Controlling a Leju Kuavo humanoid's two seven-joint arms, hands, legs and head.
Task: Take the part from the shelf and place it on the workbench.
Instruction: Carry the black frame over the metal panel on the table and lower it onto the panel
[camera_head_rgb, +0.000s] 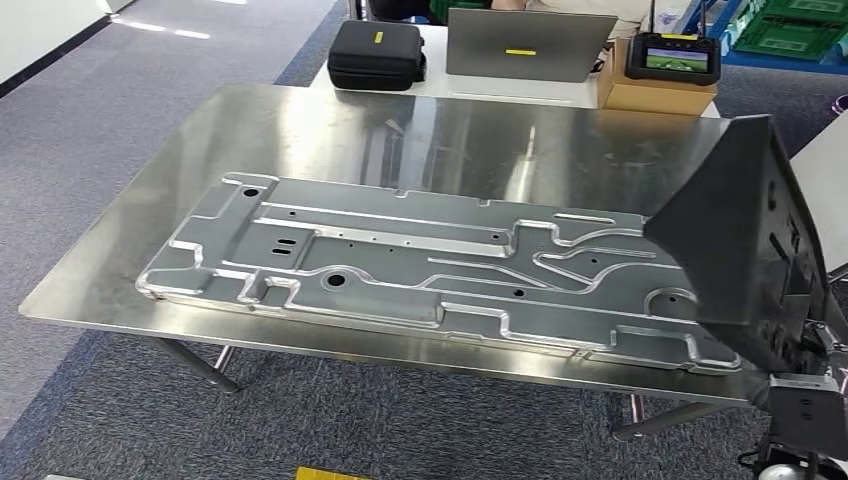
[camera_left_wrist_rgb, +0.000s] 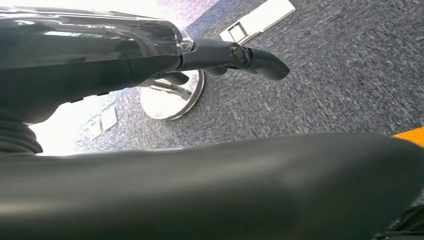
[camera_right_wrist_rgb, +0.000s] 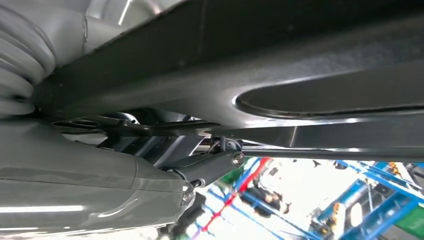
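Observation:
A black, roughly triangular sheet part (camera_head_rgb: 745, 240) stands tilted on edge over the right end of the steel workbench (camera_head_rgb: 420, 130). My right hand (camera_head_rgb: 803, 395) grips it from below at its lower corner. In the right wrist view the black part (camera_right_wrist_rgb: 280, 55) spans the picture above my right hand (camera_right_wrist_rgb: 150, 175), with the thumb under it and dark fingers (camera_right_wrist_rgb: 210, 165) reaching up to its edge. My left hand (camera_left_wrist_rgb: 150, 55) hangs over the carpet with one dark finger (camera_left_wrist_rgb: 260, 60) stretched out and nothing in it.
A large grey stamped metal panel (camera_head_rgb: 440, 265) covers most of the workbench's near half. Behind the bench are a black case (camera_head_rgb: 377, 55), a laptop (camera_head_rgb: 528, 45) and a cardboard box with a controller (camera_head_rgb: 670, 62). A chrome round foot (camera_left_wrist_rgb: 172, 97) stands on the carpet.

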